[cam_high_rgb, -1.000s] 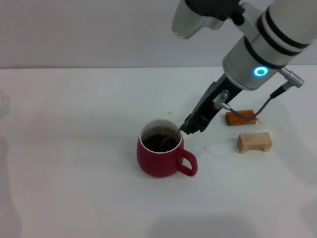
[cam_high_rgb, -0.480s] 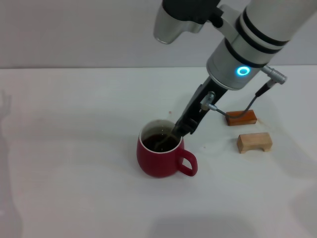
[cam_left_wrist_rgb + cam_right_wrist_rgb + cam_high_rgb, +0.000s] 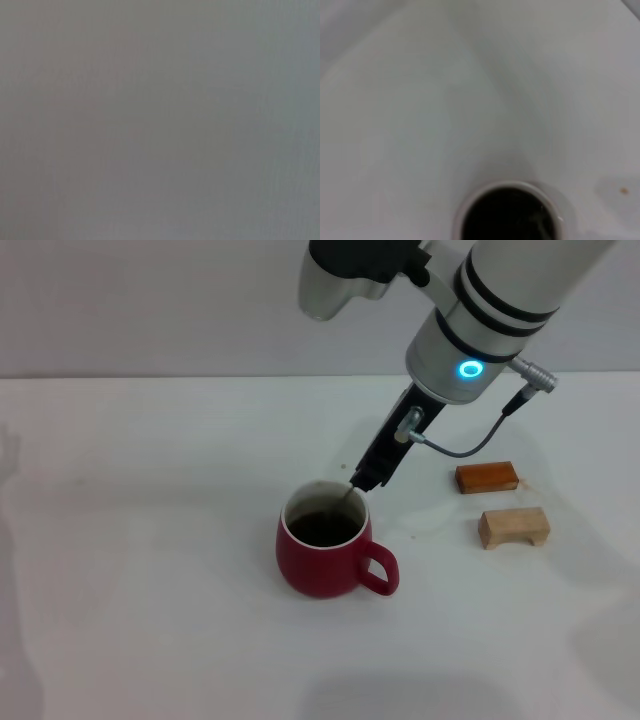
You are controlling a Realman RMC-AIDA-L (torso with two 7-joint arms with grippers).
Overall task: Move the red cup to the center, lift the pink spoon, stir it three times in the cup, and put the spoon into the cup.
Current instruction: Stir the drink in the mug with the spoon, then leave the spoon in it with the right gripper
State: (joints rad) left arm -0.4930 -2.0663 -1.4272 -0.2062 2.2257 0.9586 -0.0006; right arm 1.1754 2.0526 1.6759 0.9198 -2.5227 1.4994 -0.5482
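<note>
Right end effector (image 3: 362,480) had swung up and back from half a second earlier, dragging the pink spoon (image 3: 347,499) to the far rim of the red cup (image 3: 325,554) mid-frame on the surface (image 3: 150,540). Looked like mid-stir to me. It was pinched narrow on the spoon's handle. Left arm nowhere in view.

I can read no text, label, brand or number anywhere in view. Nothing near my fingers bears writing, and neither wrist view shows any.
</note>
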